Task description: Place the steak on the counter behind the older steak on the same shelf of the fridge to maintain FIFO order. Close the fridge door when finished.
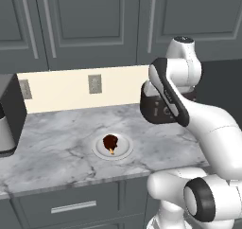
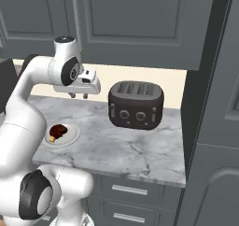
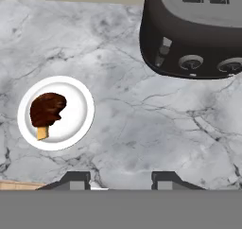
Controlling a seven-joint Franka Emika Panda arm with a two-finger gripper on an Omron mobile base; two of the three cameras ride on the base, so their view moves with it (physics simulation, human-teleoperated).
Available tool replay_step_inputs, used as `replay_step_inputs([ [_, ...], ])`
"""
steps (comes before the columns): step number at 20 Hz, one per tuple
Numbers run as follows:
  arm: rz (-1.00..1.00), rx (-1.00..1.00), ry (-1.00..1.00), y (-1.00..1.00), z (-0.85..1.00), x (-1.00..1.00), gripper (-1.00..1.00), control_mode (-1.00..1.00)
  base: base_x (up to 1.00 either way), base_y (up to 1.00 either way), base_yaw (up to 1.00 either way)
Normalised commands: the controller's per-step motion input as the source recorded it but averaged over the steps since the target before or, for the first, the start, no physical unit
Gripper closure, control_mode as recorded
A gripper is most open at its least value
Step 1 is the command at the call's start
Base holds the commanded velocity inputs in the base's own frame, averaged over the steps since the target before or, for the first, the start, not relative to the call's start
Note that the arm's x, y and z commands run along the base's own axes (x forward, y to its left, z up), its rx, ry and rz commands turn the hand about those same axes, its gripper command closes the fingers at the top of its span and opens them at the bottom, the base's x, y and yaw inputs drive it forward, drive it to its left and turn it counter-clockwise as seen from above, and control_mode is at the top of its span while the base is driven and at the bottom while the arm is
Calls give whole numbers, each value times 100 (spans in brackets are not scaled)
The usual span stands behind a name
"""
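Observation:
The steak (image 1: 110, 142) (image 2: 58, 130) (image 3: 46, 109), a dark brown lump with a tan end, lies on a white plate (image 1: 124, 145) (image 2: 70, 137) (image 3: 78, 112) on the marble counter (image 1: 56, 143) (image 2: 130, 145) (image 3: 132, 128). My gripper (image 2: 78, 95) (image 3: 120, 180) hangs well above the counter, between the plate and the toaster. It is open with nothing between its fingers. In the hand view the steak is up and to the left of the fingertips. The fridge, its door, its shelf and the older steak are out of view.
A black toaster (image 1: 156, 110) (image 2: 135, 103) (image 3: 198, 34) stands at the back of the counter, right of the plate. A dark appliance (image 1: 9, 114) sits at the far left. Grey wall cabinets (image 1: 85, 20) hang above. A tall grey panel (image 2: 210, 127) ends the counter on the right.

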Motion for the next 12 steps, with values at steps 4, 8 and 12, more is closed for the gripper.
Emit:
replay_step_inputs([
  [4, 0, 0, 0, 0, 0, -1, -100, -100, 0, 0, 0],
  [8, 0, 0, 9, 8, -22, -19, -100, -100, 0, 0, 0],
  [12, 1, -2, 20, 61, -76, -28, -100, -100, 0, 0, 0],
])
